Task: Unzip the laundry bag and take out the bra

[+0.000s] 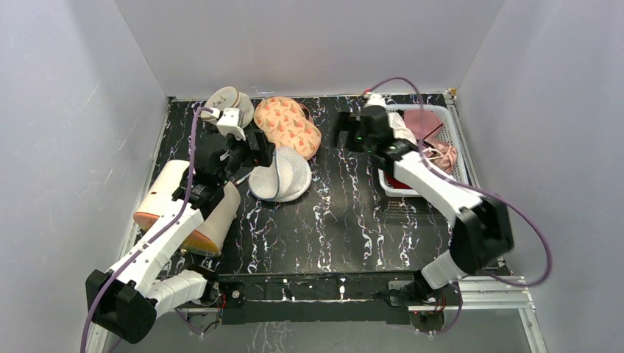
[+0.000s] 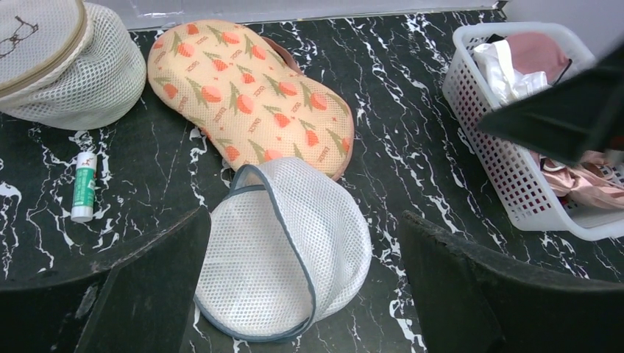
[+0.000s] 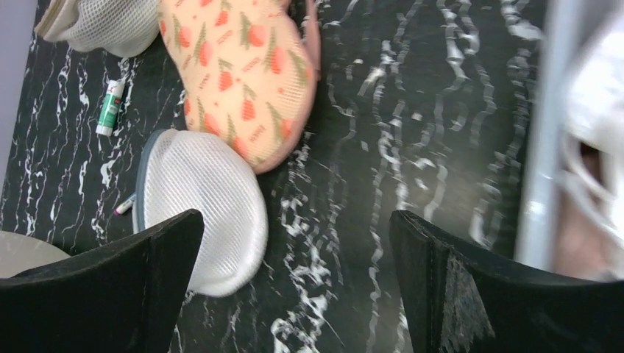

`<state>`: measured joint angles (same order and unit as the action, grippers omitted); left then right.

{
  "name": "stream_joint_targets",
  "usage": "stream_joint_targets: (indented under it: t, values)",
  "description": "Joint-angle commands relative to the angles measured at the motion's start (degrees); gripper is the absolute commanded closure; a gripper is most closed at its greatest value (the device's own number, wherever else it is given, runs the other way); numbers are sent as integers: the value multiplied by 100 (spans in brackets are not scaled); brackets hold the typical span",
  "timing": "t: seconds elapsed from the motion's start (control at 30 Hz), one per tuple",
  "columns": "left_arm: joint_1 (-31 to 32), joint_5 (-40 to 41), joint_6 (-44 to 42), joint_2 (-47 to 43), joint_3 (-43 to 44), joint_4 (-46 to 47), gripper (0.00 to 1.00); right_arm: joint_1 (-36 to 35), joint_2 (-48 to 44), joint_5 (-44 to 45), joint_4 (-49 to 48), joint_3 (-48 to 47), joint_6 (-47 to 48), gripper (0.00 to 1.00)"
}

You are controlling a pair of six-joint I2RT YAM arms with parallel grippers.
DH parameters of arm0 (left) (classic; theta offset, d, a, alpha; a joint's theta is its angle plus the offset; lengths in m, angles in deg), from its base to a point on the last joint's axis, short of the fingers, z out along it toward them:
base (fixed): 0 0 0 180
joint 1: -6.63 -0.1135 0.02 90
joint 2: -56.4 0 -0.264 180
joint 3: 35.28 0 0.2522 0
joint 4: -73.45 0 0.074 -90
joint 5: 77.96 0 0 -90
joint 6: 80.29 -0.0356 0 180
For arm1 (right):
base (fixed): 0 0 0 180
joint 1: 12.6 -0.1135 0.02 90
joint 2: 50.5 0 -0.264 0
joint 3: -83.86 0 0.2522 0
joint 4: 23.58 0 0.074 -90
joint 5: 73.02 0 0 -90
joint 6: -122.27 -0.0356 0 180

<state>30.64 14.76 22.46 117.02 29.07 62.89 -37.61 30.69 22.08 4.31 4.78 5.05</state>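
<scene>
The laundry bag (image 1: 288, 125) (image 2: 250, 95) (image 3: 243, 73) lies flat near the table's back, peach-orange with a red floral print. A pink strap loop shows along its far side, and the bag looks closed. The bra is hidden. My left gripper (image 1: 257, 149) (image 2: 305, 220) hovers open just left of the bag, above a white mesh pouch, holding nothing. My right gripper (image 1: 341, 131) (image 3: 296, 217) hangs open over bare black table right of the bag, also holding nothing.
A white mesh pouch with grey trim (image 1: 279, 176) (image 2: 287, 257) (image 3: 202, 206) lies against the bag's near end. A round beige-topped mesh pouch (image 1: 228, 103) (image 2: 59, 59) sits back left, a small green-and-white tube (image 2: 83, 187) beside it. A white basket (image 1: 458, 147) (image 2: 515, 191) of garments stands right.
</scene>
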Motion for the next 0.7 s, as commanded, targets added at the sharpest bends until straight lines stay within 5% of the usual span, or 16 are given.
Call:
stream_joint_targets:
  t: [0.0,0.43,0.67]
  values:
    - [160,38,-90,-180,-19,288,2,-498,1210,378,-310,-1179,-321,2]
    - [595,180,-200,-362,-76,407,2,-684,4838,885,174,-4264,-525,2]
    - [764,244,-264,-419,-95,433,2,-560,5340,607,-77,-4547,-703,5]
